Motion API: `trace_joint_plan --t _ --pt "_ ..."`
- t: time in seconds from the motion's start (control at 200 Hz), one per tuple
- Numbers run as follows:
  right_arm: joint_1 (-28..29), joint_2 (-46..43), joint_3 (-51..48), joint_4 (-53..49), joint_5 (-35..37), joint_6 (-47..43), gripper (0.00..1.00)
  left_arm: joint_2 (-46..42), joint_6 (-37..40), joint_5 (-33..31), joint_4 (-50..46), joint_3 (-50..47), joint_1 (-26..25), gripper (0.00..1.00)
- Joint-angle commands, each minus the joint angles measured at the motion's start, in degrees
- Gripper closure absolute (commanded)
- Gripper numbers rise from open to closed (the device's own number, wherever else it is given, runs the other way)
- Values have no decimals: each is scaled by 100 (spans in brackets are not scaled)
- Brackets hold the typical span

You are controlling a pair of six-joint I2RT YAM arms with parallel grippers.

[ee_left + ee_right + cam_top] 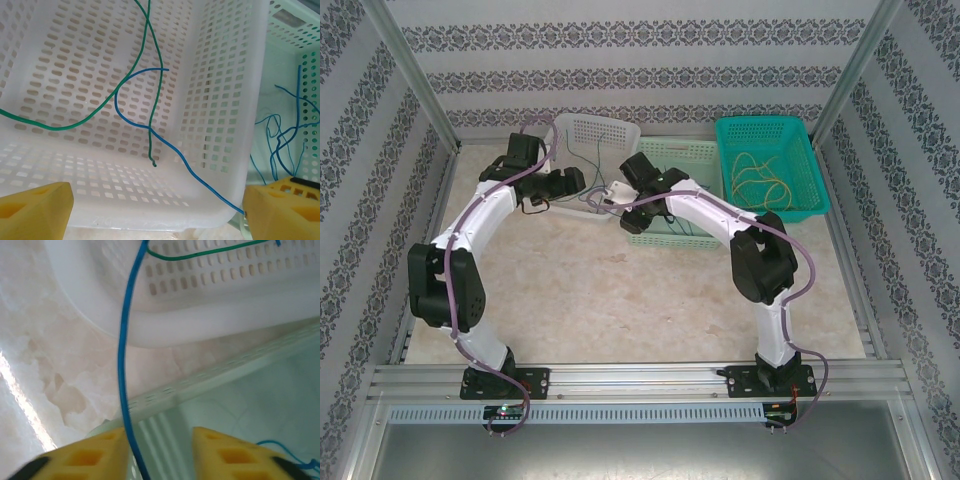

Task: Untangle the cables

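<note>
Left gripper (157,200) gapes wide and empty at the white basket (220,75), where green cable (150,145) crosses blue cable (116,100); the blue end runs out of sight at the 5 o'clock finger. Right gripper (159,435) stands partly open, blue cable between its fingers, their bases cropped at 6 o'clock

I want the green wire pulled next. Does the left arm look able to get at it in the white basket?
Probably yes: the left end effector is open and faces into the white basket, with the green wire straight ahead. A blue wire crosses it, though.
</note>
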Motion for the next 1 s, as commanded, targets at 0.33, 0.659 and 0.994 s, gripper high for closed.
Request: trace_joint_plan --t 0.33,0.659,0.994 --pt "-88 -1012 -729 594 209 332 100 -207 -58 -32 11 -64 64 11" --pt "-650 -2202 -2202 2050 -80 1341 100 -334 -25 -144 6 -150 81 11" --pt "-626 -3164 -3517 3672 -401 1588 100 -321 -60 -140 40 -180 81 11"
